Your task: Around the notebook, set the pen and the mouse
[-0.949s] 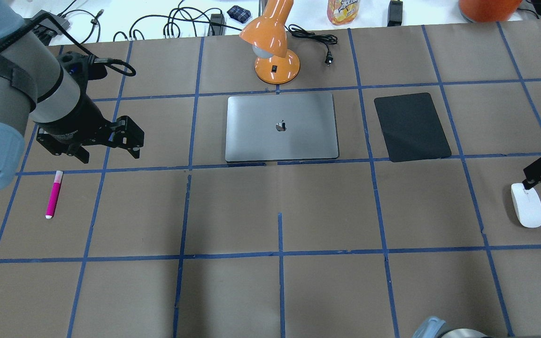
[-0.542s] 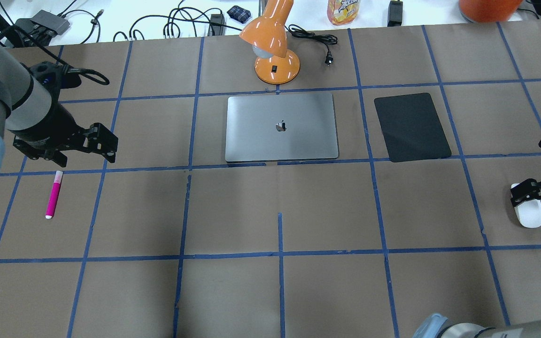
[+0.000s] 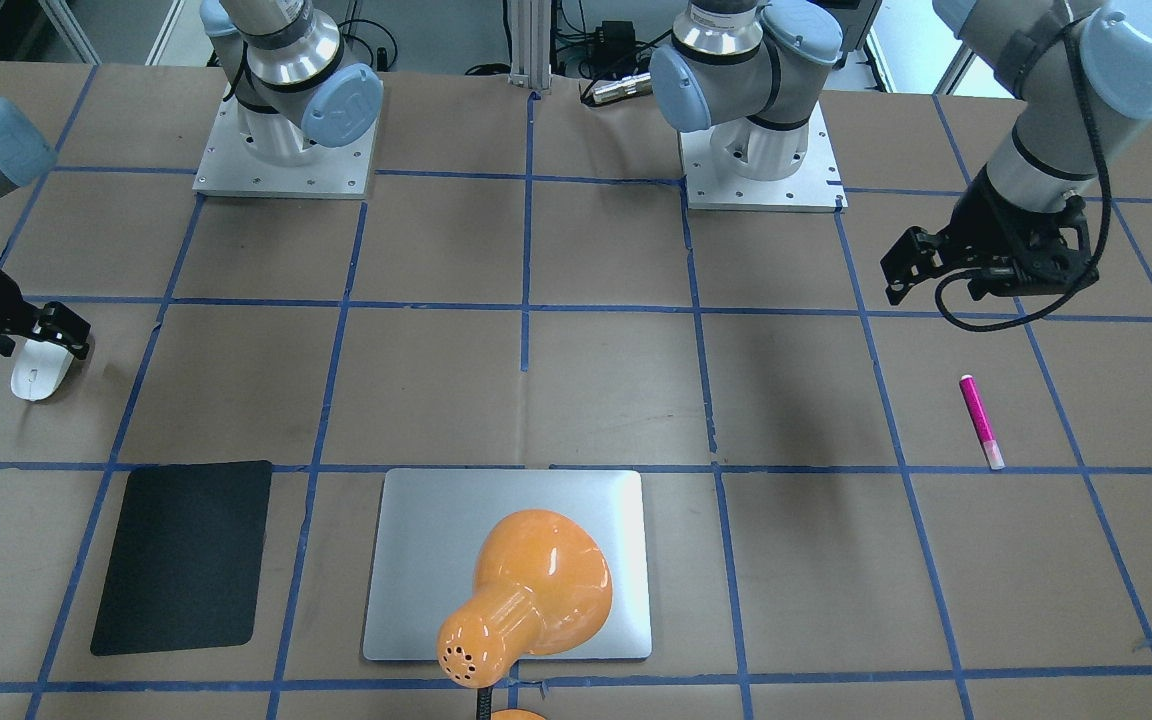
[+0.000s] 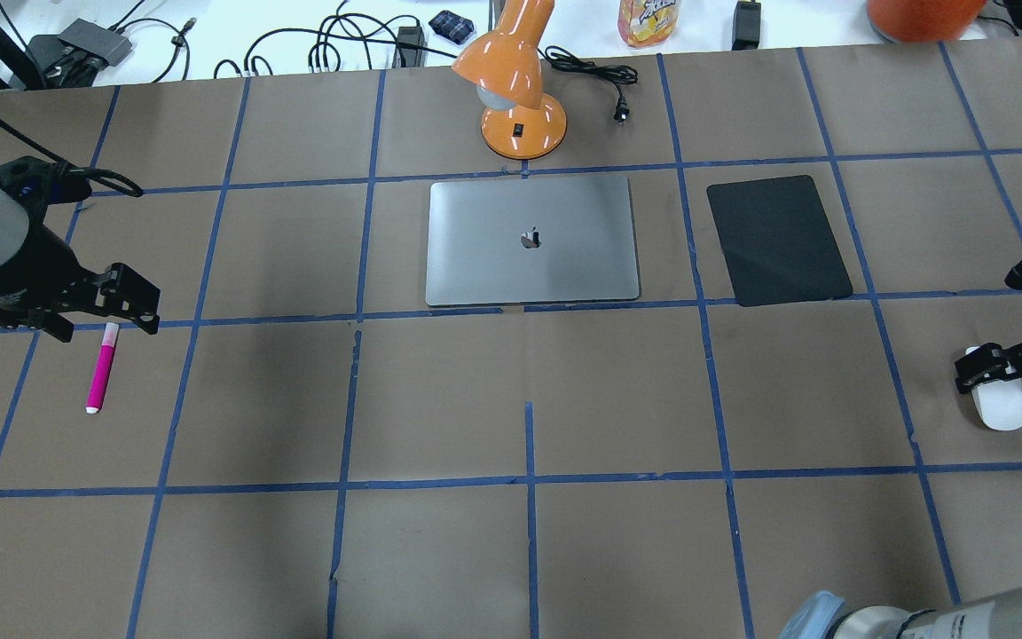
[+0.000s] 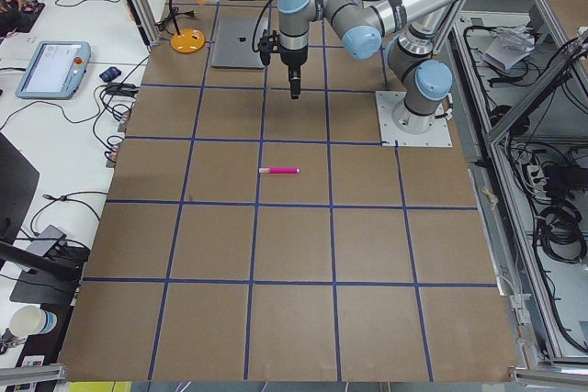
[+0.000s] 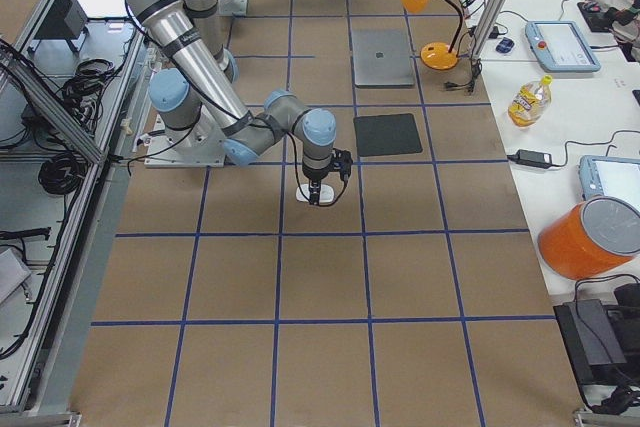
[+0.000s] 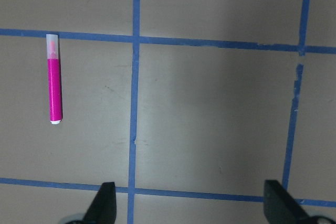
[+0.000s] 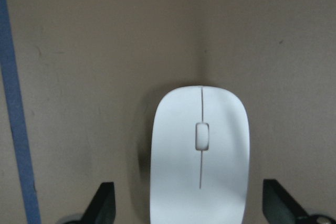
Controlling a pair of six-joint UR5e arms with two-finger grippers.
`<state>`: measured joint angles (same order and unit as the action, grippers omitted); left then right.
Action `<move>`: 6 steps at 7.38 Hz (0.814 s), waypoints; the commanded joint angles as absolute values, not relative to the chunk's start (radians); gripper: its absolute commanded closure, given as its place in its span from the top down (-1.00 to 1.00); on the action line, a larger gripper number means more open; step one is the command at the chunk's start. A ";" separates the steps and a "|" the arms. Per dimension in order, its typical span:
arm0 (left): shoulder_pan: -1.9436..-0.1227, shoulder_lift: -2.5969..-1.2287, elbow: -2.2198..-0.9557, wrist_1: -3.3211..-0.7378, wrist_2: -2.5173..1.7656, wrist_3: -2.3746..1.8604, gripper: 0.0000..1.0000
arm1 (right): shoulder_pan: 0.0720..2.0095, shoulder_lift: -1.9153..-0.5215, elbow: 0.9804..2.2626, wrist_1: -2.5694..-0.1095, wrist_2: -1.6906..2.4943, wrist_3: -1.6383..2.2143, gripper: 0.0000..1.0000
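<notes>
The pink pen (image 4: 100,371) lies on the table at the far left, white cap pointing away from the robot; it also shows as pen (image 7: 54,80) and pen (image 3: 980,420). My left gripper (image 4: 106,319) hangs open high above the table, to the right of the pen, holding nothing. The white mouse (image 4: 999,410) lies at the far right. My right gripper (image 8: 191,208) is open and low over the mouse (image 8: 199,156), one finger on each side with gaps to its sides. The silver notebook (image 4: 493,257) lies closed at the table's middle back.
An orange desk lamp (image 4: 511,84) stands just behind the notebook, and in the front-facing view the lamp (image 3: 536,590) hides part of it. A black pad (image 4: 777,240) lies right of the notebook. Cables and a bottle sit along the back edge.
My left gripper has swung left and down, ending high above the table, to the right of the pen. My right gripper has come in over the mouse, straddling it. Pen and mouse have not moved.
</notes>
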<state>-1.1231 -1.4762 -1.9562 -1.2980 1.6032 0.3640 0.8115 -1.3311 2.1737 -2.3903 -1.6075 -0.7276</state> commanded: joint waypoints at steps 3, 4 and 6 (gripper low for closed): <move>-0.887 -1.615 -1.979 -1.194 1.594 0.455 1.00 | 0.811 -1.313 2.172 -2.398 -1.608 -0.727 0.17; -0.856 -1.668 -1.980 -1.118 1.592 0.510 1.00 | 0.811 -1.316 2.172 -2.392 -1.609 -0.726 0.13; -0.856 -1.768 -1.983 -0.956 1.623 0.651 1.00 | 0.811 -1.328 2.166 -2.381 -1.609 -0.718 0.12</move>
